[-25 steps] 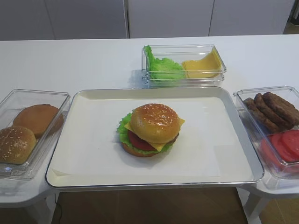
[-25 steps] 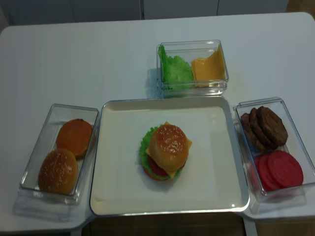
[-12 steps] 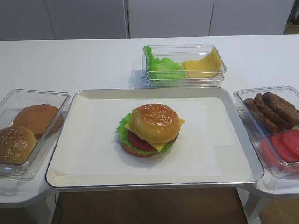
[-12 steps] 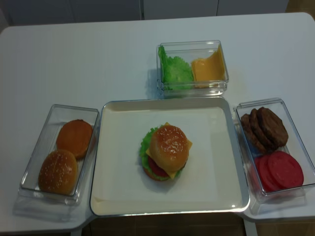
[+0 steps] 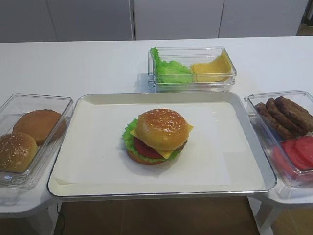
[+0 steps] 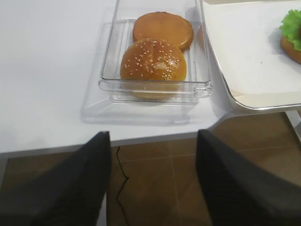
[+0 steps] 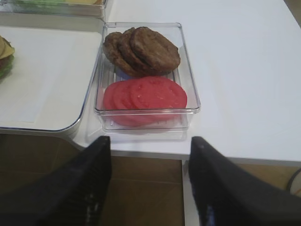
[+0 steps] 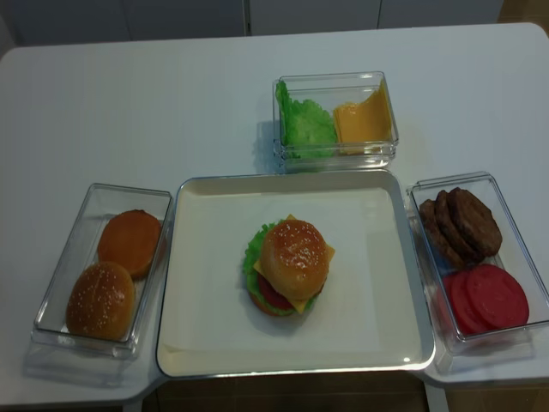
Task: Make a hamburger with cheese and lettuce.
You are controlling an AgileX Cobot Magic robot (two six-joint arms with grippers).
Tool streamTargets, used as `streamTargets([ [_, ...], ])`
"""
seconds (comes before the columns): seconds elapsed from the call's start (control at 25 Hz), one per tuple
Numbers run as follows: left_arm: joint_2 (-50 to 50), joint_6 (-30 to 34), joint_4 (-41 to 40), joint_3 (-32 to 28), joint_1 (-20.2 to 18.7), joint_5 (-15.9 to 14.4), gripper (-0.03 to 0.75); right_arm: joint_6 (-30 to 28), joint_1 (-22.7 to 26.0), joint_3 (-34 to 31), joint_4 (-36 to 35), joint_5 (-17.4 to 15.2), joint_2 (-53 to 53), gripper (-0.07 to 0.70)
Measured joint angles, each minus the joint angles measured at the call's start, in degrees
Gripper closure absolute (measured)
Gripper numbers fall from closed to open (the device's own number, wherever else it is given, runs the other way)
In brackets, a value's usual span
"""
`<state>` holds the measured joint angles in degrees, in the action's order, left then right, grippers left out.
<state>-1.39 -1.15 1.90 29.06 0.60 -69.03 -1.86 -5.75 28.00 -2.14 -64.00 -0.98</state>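
Hamburger: the hamburger [image 5: 157,136] stands finished near the middle of the tray [image 5: 98,181], with the sesame dome on top.
Cheese: the cheese [image 5: 189,129] lies just under the top bun; its yellow corners stick out at the right and at the front.
Lettuce: the lettuce [image 5: 129,134] makes a green frill on the left side, above the bun base.
Tomato: one red slice shows at the front, between the lettuce and the cheese.
Tray: it rests on the white bench [image 5: 73,63], between the three clear boxes.
Left box: the bun box [image 6: 155,89] holds one sesame bun [image 6: 153,60] in front and one plain bun [image 6: 163,29] behind, touching each other.
Right box: the patty box [image 7: 146,120] holds brown patties [image 7: 143,49] at the far end and tomato slices [image 7: 146,95] at the near end.
Back box: the clear box [image 5: 193,84] behind the tray holds loose green leaves at the left and spare yellow slices at the right.
Left pincer: the left pincer [image 6: 153,183] hangs in front of the bench edge, near the bun box, fingers wide apart and holding nothing.
Right pincer: the right pincer [image 7: 149,181] hangs in front of the patty box, fingers apart, nothing between them.
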Motion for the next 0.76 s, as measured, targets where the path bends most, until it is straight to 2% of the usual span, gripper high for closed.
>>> streamTargets([
  [0.28, 0.0, 0.55, 0.1, -0.92, 0.0, 1.15, 0.291, 0.11, 0.0, 0.0, 0.0, 0.0, 0.0, 0.229],
  [0.76, 0.0, 0.55, 0.1, -0.92, 0.0, 1.15, 0.291, 0.11, 0.0, 0.0, 0.0, 0.0, 0.0, 0.229],
])
